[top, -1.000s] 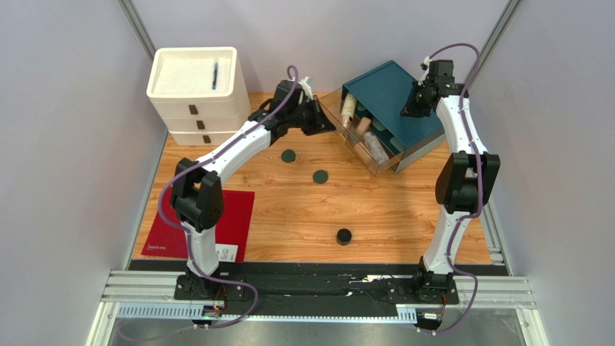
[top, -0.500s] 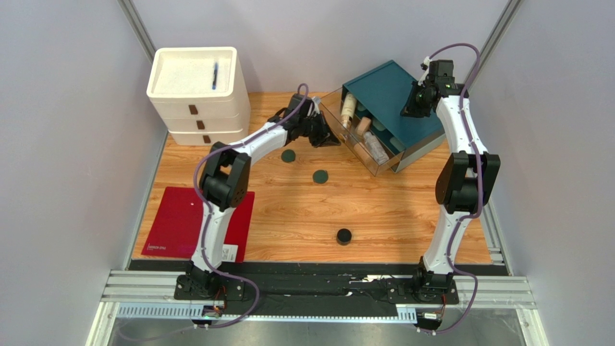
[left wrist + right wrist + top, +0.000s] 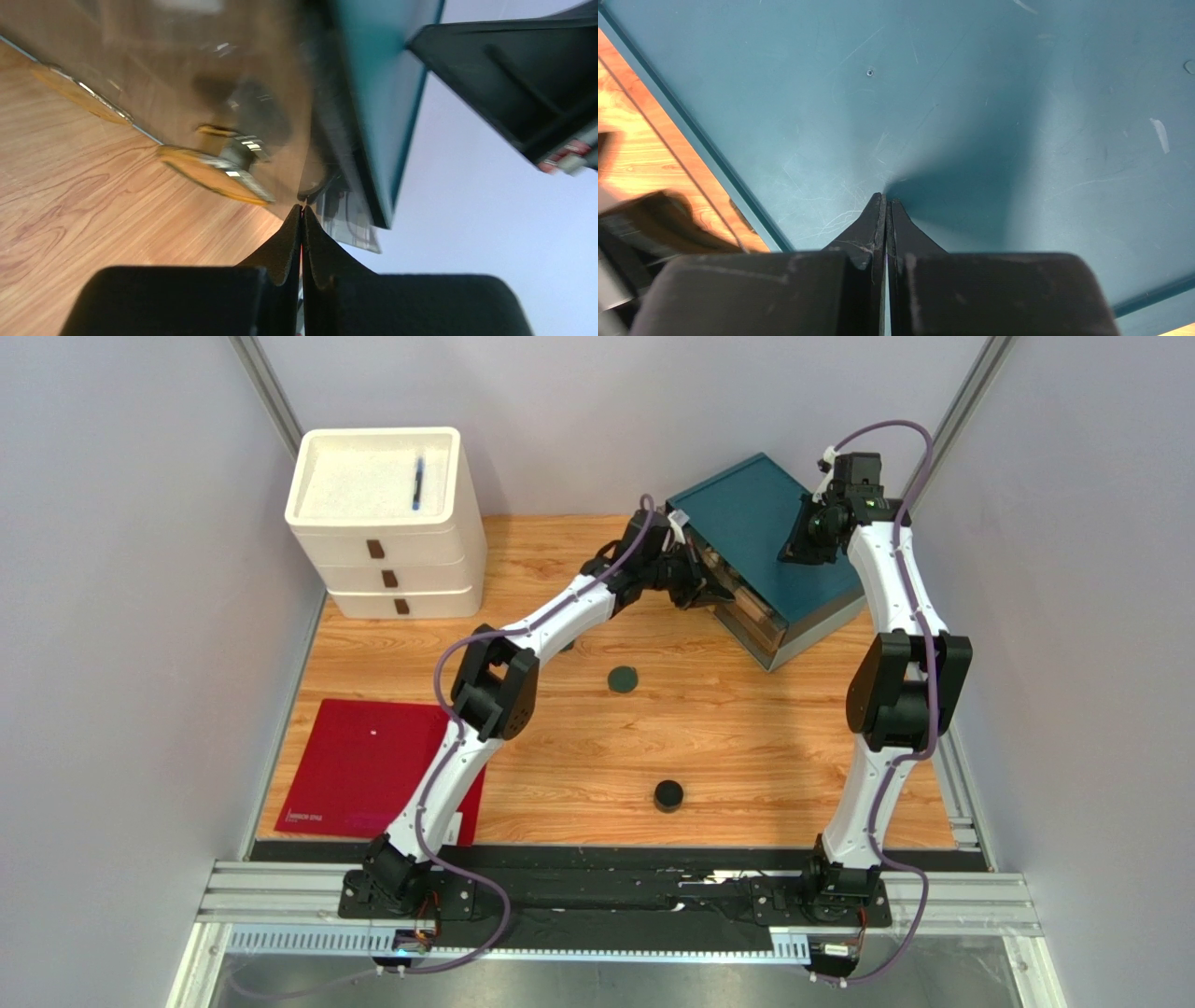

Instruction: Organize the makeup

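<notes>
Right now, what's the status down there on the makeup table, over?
Left gripper shut, tip at the clear drawer. Right gripper shut, on the teal box top. Green disc and black jar loose on table. Nothing blocking them.

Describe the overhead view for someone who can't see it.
Two robot arms reach a teal drawer box: left gripper at its front, right gripper on top. A dark-green disc and black round jar lie on the table.
</notes>
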Controlling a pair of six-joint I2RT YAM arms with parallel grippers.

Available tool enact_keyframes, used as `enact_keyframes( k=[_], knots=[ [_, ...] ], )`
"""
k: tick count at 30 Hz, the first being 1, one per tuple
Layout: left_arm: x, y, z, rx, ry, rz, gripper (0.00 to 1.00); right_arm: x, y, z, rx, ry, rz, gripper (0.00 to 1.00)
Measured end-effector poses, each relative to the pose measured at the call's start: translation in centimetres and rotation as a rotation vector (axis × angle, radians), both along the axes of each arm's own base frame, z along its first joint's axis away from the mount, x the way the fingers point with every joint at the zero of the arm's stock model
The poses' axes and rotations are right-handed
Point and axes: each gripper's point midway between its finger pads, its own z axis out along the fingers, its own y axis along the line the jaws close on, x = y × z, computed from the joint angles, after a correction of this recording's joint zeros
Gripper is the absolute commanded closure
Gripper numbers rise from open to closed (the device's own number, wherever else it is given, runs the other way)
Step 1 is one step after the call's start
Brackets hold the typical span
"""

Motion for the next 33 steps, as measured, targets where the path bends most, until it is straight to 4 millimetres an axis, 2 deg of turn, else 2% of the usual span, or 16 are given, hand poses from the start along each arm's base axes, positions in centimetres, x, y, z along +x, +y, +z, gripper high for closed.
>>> enact_keyframes(
  k=[6, 9, 17, 21, 24, 27, 28, 29, 31, 33],
  knots=[
    [0.2, -0.9, -3.6, -0.011, 0.096, 0.018, 1.0, 0.0, 0.0, 0.0, 0.002, 0.0, 0.001, 1.0],
    [0.6, -0.9, -3.3, -0.03, 0.096, 0.027, 0.99, 0.0, 0.0, 0.0, 0.006, 0.0, 0.002, 1.0],
    [2.3, -1.4, 0.3, -0.125, 0.039, 0.047, 0.97, 0.0, -0.1, 0.1, 0.013, 0.0, 0.004, 1.0],
    [2.3, -1.4, 0.8, -0.15, 0.046, 0.043, 0.95, 0.0, -0.2, 0.0, 0.014, 0.0, 0.002, 1.0],
    [2.2, -1.3, 0.6, -0.159, 0.039, 0.029, 0.93, 0.0, -0.2, 0.0, 0.014, 0.0, 0.002, 1.0],
    [1.6, -0.4, -0.6, -0.12, 0.041, 0.027, 0.9, 0.0, -0.2, 0.0, 0.014, 0.0, 0.002, 1.0],
    [1.2, 0.2, -2.6, -0.08, 0.061, 0.027, 0.89, -0.1, -0.2, 0.0, 0.014, 0.001, 0.002, 1.0],
    [0.9, 0.9, -1.2, -0.074, 0.048, 0.026, 0.85, -0.1, -0.2, 0.0, 0.014, 0.001, 0.002, 1.0],
    [0.0, 2.4, -0.9, -0.031, 0.033, 0.02, 0.78, -0.1, -0.2, 0.0, 0.014, 0.001, 0.001, 1.0],
    [-0.6, 3.9, 0.5, -0.001, 0.008, 0.018, 0.56, -0.1, -0.2, 0.0, 0.014, 0.001, 0.002, 1.0]
  ],
)
